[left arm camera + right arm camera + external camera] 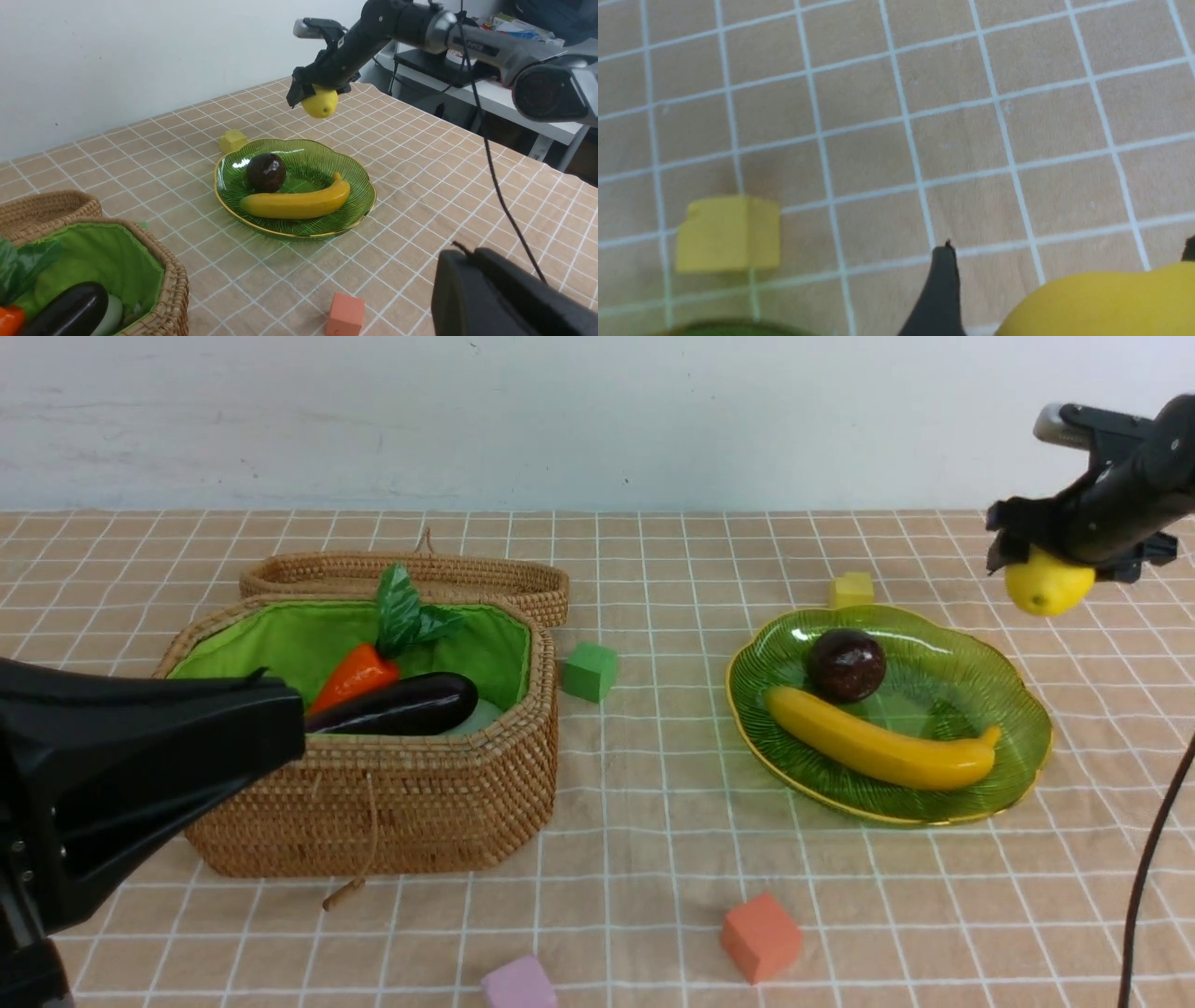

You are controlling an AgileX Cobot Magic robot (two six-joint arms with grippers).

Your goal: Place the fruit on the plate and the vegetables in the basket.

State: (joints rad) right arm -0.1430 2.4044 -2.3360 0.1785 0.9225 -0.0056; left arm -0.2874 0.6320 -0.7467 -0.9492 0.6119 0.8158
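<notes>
While carrying lemon (1048,586) aloft in right gripper (1053,569), jaws clamping wide around it, hovering past far right edge of plate (1018,705), not yet over it. Likely lifting high for clearing wavy rim. Banana (882,747) and mangosteen (846,665) occupying plate's middle and left, leaving bare space on right. Carrot (355,677) and eggplant (401,707) lying in basket (392,803). Left gripper (140,765) idling closed, holding nothing, beside basket. Yellow cube (851,589) sitting just behind plate, clear of path.
</notes>
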